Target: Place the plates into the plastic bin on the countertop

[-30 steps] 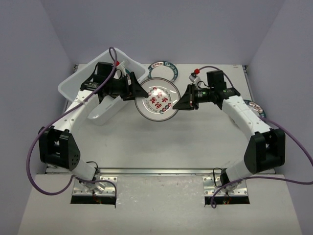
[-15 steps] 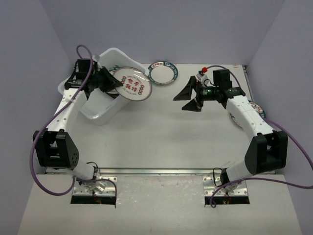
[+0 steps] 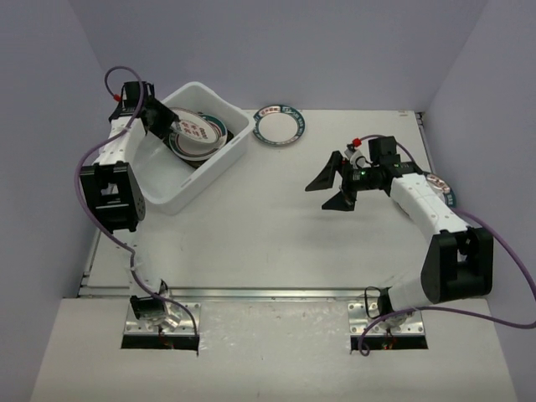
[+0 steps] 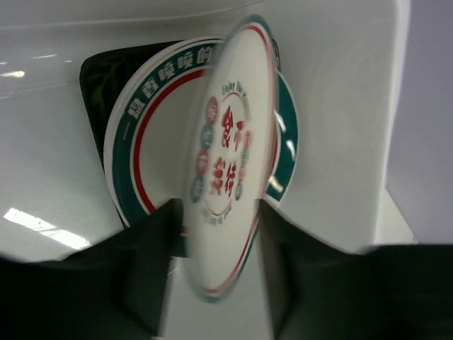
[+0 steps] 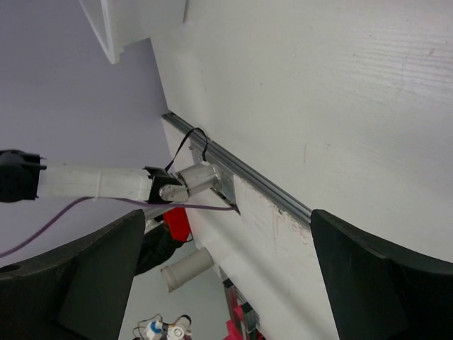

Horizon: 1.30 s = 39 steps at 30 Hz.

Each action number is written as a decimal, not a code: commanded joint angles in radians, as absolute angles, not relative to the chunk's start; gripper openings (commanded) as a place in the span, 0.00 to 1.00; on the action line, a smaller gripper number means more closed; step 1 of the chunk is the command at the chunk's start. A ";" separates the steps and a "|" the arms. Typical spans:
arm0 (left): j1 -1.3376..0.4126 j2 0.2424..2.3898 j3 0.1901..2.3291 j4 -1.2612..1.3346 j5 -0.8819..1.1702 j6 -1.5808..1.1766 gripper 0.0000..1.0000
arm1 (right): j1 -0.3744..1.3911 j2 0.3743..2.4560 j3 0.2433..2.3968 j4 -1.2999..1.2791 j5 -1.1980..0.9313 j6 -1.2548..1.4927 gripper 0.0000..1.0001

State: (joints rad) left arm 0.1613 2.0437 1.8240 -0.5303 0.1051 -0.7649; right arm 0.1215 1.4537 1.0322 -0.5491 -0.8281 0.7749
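The plastic bin [image 3: 172, 191] stands at the back left of the countertop [image 3: 260, 226]. Inside it a white plate with red characters [image 3: 199, 128] tilts over a teal-and-red ringed plate [image 4: 141, 134] and a black square plate [image 4: 95, 78]. My left gripper [image 3: 166, 124] reaches in from the bin's far corner. Its fingers [image 4: 145, 273] stand apart around the blurred character plate [image 4: 226, 163], with a gap on the right side. My right gripper [image 3: 321, 194] hovers open and empty over the right half of the countertop. Another ringed plate [image 3: 279, 124] lies to the right of the bin.
A further plate [image 3: 440, 189] peeks out from under the right forearm near the right edge. A metal rail [image 5: 262, 188] runs along the countertop's near edge, by the arm bases. Purple walls close in the left, back and right sides.
The left arm took the character plate from the table's middle up into the bin, and its jaws have parted. The right gripper let go of the plate and drew back to the right, open.
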 commanded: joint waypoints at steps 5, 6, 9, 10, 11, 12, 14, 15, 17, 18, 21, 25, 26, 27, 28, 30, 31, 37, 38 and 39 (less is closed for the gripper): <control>0.100 2.162 2.073 -0.698 0.116 -0.741 1.00 | 0.123 1.448 1.105 -0.559 -0.780 0.670 0.99; 0.095 2.164 2.068 -0.716 0.109 -0.731 1.00 | 0.122 1.461 1.119 -0.562 -0.767 0.669 0.99; 0.087 2.142 2.011 -0.773 0.080 -0.704 1.00 | 0.123 1.511 1.146 -0.563 -0.702 0.669 0.99; 0.087 2.133 1.988 -0.785 0.066 -0.694 1.00 | 0.123 1.533 1.156 -0.564 -0.665 0.670 0.99; 0.087 2.125 1.969 -0.796 0.055 -0.687 1.00 | 0.123 1.553 1.166 -0.566 -0.631 0.671 0.99; 0.087 2.114 1.942 -0.805 0.045 -0.679 1.00 | 0.123 1.586 1.183 -0.570 -0.597 0.677 0.99; 0.089 2.090 1.882 -0.812 0.026 -0.660 1.00 | 0.123 1.670 1.227 -0.570 -0.520 0.704 0.99; 0.091 2.081 1.857 -0.817 0.021 -0.652 1.00 | 0.123 1.718 1.253 -0.556 -0.508 0.721 0.99; 0.096 2.076 1.833 -0.823 0.020 -0.636 1.00 | 0.124 1.779 1.285 -0.518 -0.509 0.747 0.99; 0.097 2.073 1.828 -0.829 0.024 -0.628 1.00 | 0.124 1.809 1.302 -0.491 -0.512 0.761 0.99; 0.101 2.048 1.831 -0.847 0.054 -0.599 1.00 | 0.124 1.919 1.344 -0.346 -0.534 0.821 0.99; 0.094 1.942 1.863 -0.850 0.075 -0.573 1.00 | 0.124 2.077 1.383 -0.076 -0.566 0.951 0.99; 0.089 1.905 1.873 -0.844 0.079 -0.559 1.00 | 0.124 2.134 1.395 -0.025 -0.571 0.983 0.99; 0.087 1.867 1.877 -0.836 0.087 -0.554 1.00 | 0.124 2.153 1.407 0.021 -0.560 1.014 0.99; 0.084 1.802 1.876 -0.828 0.101 -0.544 1.00 | 0.124 2.192 1.424 0.099 -0.537 1.065 0.99; 0.066 1.677 1.834 -0.781 0.158 -0.530 1.00 | 0.125 2.264 1.452 0.191 -0.472 1.150 0.99; 0.052 1.612 1.791 -0.754 0.192 -0.523 1.00 | 0.126 2.299 1.472 0.214 -0.447 1.188 0.99; -0.128 1.208 1.364 -0.487 0.254 -0.666 1.00 | 0.127 2.580 1.793 0.120 -0.364 1.262 0.99; -0.153 1.173 1.330 -0.484 0.232 -0.679 1.00 | 0.127 2.613 1.841 0.098 -0.353 1.257 0.95; -0.172 1.145 1.304 -0.486 0.211 -0.688 1.00 | 0.127 2.641 1.879 0.086 -0.339 1.255 0.89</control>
State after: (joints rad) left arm -0.0851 1.2274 1.4605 -0.5625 0.2121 -0.6063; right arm 0.1233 2.4804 1.7435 0.1748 -0.5028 1.2499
